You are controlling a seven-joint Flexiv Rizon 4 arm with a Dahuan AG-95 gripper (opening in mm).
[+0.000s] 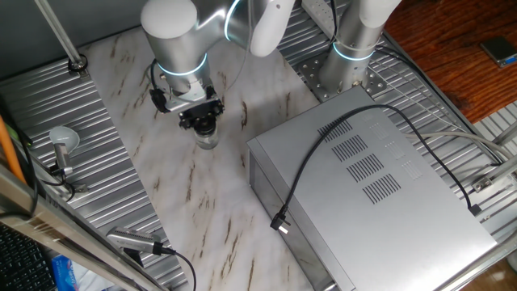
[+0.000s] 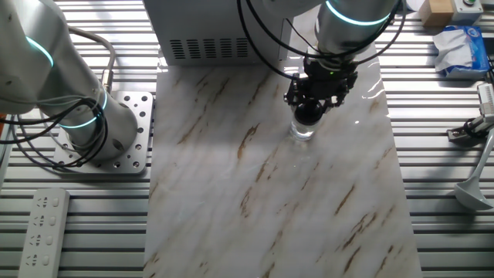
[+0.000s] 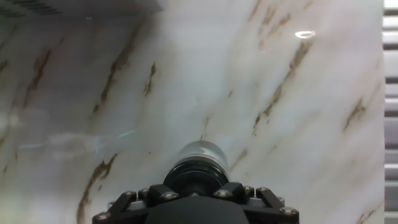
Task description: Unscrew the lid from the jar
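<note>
The tiny clear jar (image 1: 208,140) stands upright on the marble tabletop; it also shows in the other fixed view (image 2: 302,129) and in the hand view (image 3: 200,153). Its dark lid (image 3: 196,177) is on top, mostly covered by my gripper. My gripper (image 1: 201,118) hangs straight down over the jar, and its black fingers (image 2: 312,100) close around the lid from both sides. In the hand view the gripper (image 3: 196,191) sits against the lid's rim. The lid's paler centre is hidden.
A large grey metal box (image 1: 380,186) with a black cable lies to one side of the jar. A second arm's base (image 2: 100,127) stands on a bolted plate. A grey ladle with a round bowl sits on the ribbed metal border.
</note>
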